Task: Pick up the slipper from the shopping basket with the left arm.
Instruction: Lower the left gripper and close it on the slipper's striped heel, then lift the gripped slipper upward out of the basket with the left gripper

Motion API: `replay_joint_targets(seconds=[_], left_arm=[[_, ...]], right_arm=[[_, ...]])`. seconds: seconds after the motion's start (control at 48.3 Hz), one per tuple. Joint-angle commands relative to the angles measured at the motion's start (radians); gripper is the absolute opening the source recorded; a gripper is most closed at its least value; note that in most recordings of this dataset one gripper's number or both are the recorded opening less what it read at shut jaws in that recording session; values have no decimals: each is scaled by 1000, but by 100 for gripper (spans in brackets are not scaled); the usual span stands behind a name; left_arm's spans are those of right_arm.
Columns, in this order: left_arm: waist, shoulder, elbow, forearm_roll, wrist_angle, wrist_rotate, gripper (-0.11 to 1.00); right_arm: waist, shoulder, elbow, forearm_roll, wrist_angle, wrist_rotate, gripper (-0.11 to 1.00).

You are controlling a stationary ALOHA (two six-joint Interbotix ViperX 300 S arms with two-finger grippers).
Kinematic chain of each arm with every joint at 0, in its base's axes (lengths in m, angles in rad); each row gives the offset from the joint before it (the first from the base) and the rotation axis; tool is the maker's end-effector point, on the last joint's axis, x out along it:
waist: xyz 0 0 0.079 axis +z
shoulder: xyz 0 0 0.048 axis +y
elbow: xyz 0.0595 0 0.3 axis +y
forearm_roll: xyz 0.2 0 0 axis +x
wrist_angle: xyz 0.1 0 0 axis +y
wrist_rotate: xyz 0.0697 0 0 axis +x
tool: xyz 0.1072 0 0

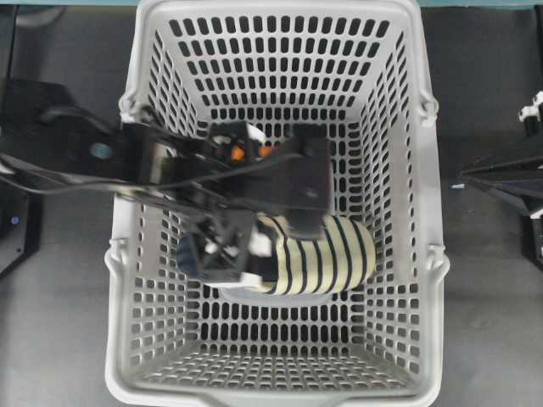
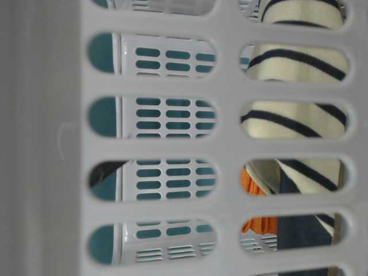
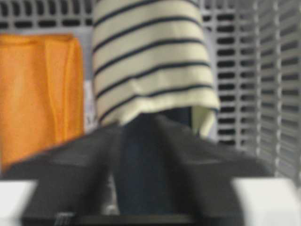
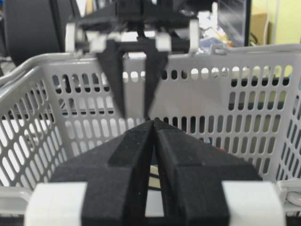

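The slipper (image 1: 327, 254) lies on the floor of the shopping basket (image 1: 140, 51), its cream, navy-striped body to the right and its dark navy heel to the left. The left arm (image 1: 254, 170) reaches in over the basket's left wall. Its left gripper (image 1: 225, 250) is down over the toe. In the left wrist view the left gripper (image 3: 141, 125) is open, with the navy heel between its spread fingers and the striped slipper (image 3: 150, 56) beyond. Whether the fingers press on the toe is unclear. The right gripper (image 4: 153, 121) is shut and empty outside the basket.
A folded orange cloth (image 3: 37, 89) lies on the basket floor beside the slipper, and shows through the slotted wall (image 2: 230, 86) as an orange cloth (image 2: 256, 187). The right gripper (image 1: 465, 180) is held high above the dark table right of the basket. Tall basket walls (image 4: 225, 94) ring the slipper.
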Motion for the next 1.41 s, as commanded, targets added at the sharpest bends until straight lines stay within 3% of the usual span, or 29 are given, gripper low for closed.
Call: replay_joint_targets(seconds=[0.0,0.104,0.186,0.518,0.87,0.932,1.014,1.263,1.387], left_arm=[[-12,40,-75,5,35,-21,52],[-20,97,-114,5,60,-51,80],[-28,127,-123,5,61,-57,91],[-40,227,-104,5,55,-44,91],[-23,242,15,5,-58,-54,89],[-20,239,26,5,-67,-44,85],[-20,236,29,5,-67,-43,72],[-23,186,-41,5,-37,-21,9],[-23,155,-127,5,46,15,6]], right_arm=[[0,-2,-3,3,-3,2,-1],[0,-6,2,5,-3,2,-1],[0,-9,5,5,-3,2,-1],[0,-9,11,5,-2,0,-1],[0,-9,17,5,-2,2,-1],[2,-9,17,5,-2,2,-1],[0,-9,17,5,-2,2,-1],[0,-9,17,3,-2,2,-1],[2,-9,17,3,-2,2,-1]])
